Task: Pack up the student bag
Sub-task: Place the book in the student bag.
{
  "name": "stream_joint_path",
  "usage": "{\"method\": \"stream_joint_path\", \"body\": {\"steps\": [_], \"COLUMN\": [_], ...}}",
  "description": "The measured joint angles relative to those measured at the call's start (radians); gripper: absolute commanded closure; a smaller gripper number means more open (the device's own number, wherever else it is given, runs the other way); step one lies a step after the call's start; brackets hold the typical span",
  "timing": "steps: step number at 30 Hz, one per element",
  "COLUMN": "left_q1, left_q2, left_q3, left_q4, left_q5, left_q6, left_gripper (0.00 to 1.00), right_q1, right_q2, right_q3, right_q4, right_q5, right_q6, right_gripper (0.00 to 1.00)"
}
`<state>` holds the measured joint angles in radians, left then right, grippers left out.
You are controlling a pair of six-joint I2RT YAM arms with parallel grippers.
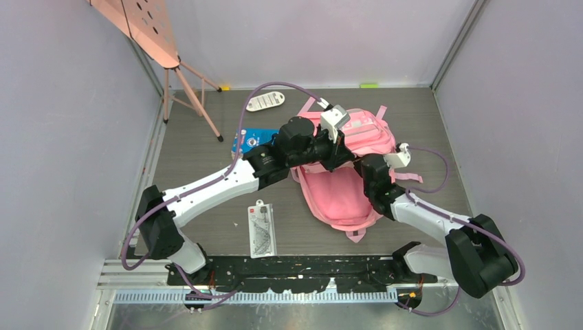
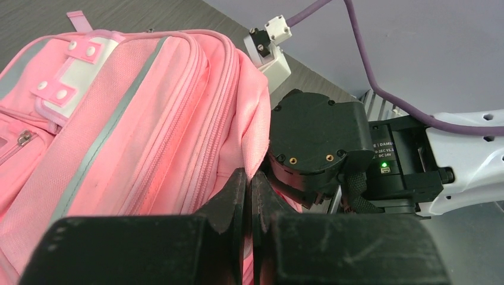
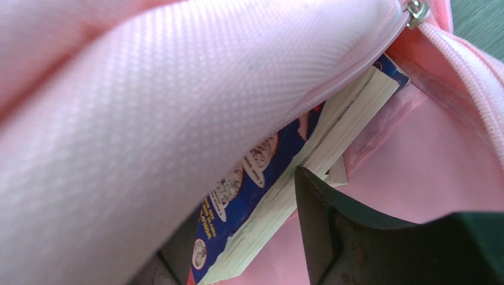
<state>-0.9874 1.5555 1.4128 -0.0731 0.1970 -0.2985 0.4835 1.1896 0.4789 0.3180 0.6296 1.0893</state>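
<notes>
The student bag point(image 1: 342, 201), a soft pink backpack, lies in the middle of the table with its main compartment gaping. My left gripper point(image 1: 344, 152) is shut on the pink fabric edge of the bag's opening point(image 2: 257, 127) and holds it up; the closed jaws point(image 2: 249, 181) show pink cloth pinched between them. My right gripper point(image 1: 366, 172) reaches inside the bag point(image 3: 148, 89). There a blue-covered book point(image 3: 261, 178) lies between its spread fingers, page edge near the one visible fingertip point(image 3: 309, 196). The other finger is mostly hidden behind the flap.
A blue packet point(image 1: 249, 141) lies left of the bag under my left arm. A white flat object point(image 1: 265, 102) sits at the back. A clear blister pack point(image 1: 261, 228) lies near the front edge. A pink stand on legs point(image 1: 184, 81) occupies the back left corner.
</notes>
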Motion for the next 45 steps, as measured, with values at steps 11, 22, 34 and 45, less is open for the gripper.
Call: {"method": "stream_joint_path", "body": {"steps": [11,22,34,45], "left_q1": [-0.001,-0.003,0.002,0.004], "left_q2": [0.000,0.000,0.000,0.003], "left_q3": [0.000,0.000,0.000,-0.002], "left_q4": [-0.012,-0.023,-0.010,-0.014], "left_q5": [-0.005,-0.005,-0.040,-0.048], "left_q6": [0.019,0.019,0.018,-0.011], "left_gripper": [1.00,1.00,1.00,1.00], "right_q1": [0.004,0.006,-0.003,-0.008], "right_q2": [0.018,0.083,0.287,0.090], "right_q3": [-0.015,-0.020,0.117,0.037], "right_q4": [-0.035,0.012,0.138,0.035], "right_q5": [-0.060,-0.063,-0.003,-0.071], "right_q6": [0.078,0.086,-0.021,-0.099], "right_gripper": [0.43,0.59,0.64,0.39]}}
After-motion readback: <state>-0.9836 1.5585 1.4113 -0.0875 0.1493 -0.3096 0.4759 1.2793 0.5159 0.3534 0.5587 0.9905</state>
